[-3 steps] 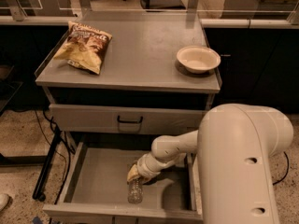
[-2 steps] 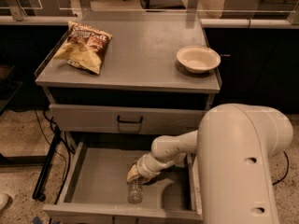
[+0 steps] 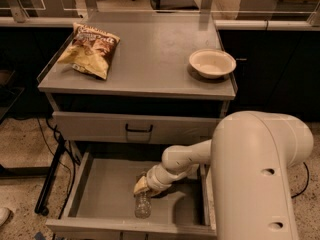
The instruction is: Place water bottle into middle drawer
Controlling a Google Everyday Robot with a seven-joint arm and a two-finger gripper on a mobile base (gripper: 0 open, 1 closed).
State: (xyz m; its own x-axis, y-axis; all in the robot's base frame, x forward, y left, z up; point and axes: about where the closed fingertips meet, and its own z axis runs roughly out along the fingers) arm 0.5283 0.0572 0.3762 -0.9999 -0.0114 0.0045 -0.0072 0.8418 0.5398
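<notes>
Water bottle (image 3: 142,206) already inside open middle drawer (image 3: 102,191), lower centre of frame; gripper (image 3: 142,186) right at its top, hold cannot be told. Likely left: release if still held, withdraw

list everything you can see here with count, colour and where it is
cabinet: 1, grey, centre of view
chip bag: 1, yellow and brown, back left of the cabinet top
bowl: 1, cream, right side of the cabinet top
upper drawer front: 1, grey with a black handle, closed, just under the top
middle drawer: 1, grey, pulled open below the closed one
water bottle: 1, clear, inside the middle drawer near its front, a little right of centre
cables: a few, black, on the floor left of the cabinet
arm: 1, cream-white, reaching from the right down into the middle drawer
hand: 1, cream, inside the middle drawer at the upper end of the water bottle
</notes>
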